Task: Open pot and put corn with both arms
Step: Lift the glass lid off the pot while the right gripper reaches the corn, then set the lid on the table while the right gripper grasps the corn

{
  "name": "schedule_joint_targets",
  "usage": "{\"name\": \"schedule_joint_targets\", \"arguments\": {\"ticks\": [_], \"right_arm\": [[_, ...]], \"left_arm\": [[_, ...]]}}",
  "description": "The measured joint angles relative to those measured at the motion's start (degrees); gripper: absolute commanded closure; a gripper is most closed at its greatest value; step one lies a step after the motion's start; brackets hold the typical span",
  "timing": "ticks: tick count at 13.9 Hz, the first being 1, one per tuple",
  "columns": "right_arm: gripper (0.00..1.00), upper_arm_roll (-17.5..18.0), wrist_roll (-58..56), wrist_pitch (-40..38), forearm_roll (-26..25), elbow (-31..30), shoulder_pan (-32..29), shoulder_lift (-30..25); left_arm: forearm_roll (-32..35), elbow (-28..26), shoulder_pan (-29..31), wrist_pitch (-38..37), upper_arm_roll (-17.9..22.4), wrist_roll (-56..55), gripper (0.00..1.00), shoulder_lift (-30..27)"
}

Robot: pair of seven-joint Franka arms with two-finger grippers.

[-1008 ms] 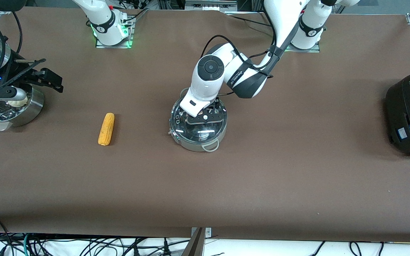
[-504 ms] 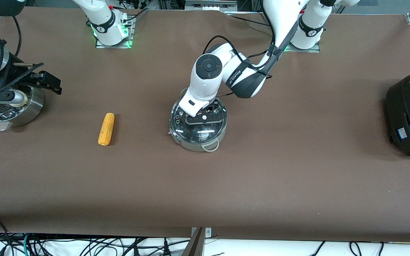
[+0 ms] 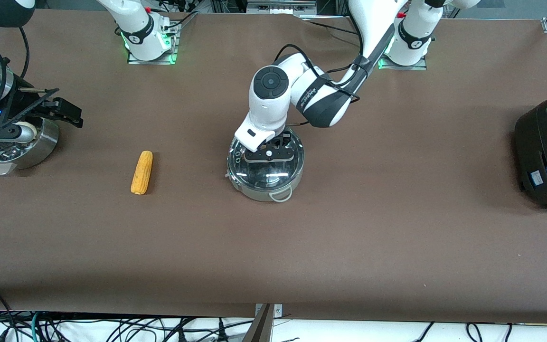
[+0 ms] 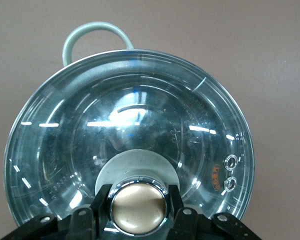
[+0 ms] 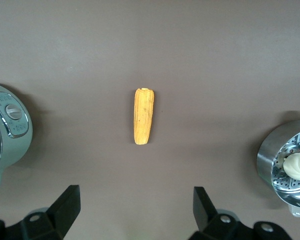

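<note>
- The table (image 3: 397, 228) is one wide flat top under a matte brown covering; bundles of cable hang along its edge nearest the front camera.
- A black rounded cooker (image 3: 546, 149) with a smooth shell sits at the left arm's end of the table.
- The pot (image 3: 265, 187) is round, shallow, polished steel, standing mid-table with a thin loop handle (image 3: 283, 195) on the side toward the front camera. Its domed clear glass lid (image 4: 140, 125) sits closed on it, with strip lights mirrored in the glass.
- A steel steamer bowl (image 3: 41, 142) with a perforated insert holds a white bun (image 5: 298, 166) at the right arm's end of the table.
- The left gripper (image 3: 268, 154) is down on the lid, its black fingers (image 4: 101, 197) clamped on either side of the lid's round brass-toned knob (image 4: 139, 207).
- The right gripper (image 3: 60, 110) hangs over the table beside the steamer bowl, its fingers (image 5: 67, 200) spread wide and holding nothing.
- The corn (image 3: 142, 172) is a yellow-orange cob with bumpy kernels, lying flat between the steamer bowl and the pot, well apart from both. Its long axis runs from the robots' side toward the front camera, only slightly tilted.
</note>
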Motion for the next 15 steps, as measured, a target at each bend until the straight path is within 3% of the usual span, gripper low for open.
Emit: {"name": "schedule_joint_targets", "arguments": {"ticks": [5, 9, 12, 15], "right_arm": [[0.0, 0.04, -0.04, 8.56, 0.0, -6.3, 0.01, 1.47], [0.0, 0.16, -0.07, 19.55, 0.0, -14.68, 0.03, 1.94], [0.0, 0.26, -0.08, 30.94, 0.0, -23.37, 0.05, 2.33], [0.0, 0.28, -0.08, 39.81, 0.0, -30.21, 0.05, 5.52]], "left_arm": [[0.84, 1.27, -0.01, -6.84, 0.07, -0.63, 1.0, -1.52], [0.9, 2.19, 1.77, -18.29, 0.79, -0.35, 1.0, -8.54], [1.18, 2.18, 7.41, -23.37, 1.35, 5.72, 1.0, -12.05], [1.21, 2.09, 15.88, -25.71, 1.6, 20.28, 1.0, -12.69]]}}
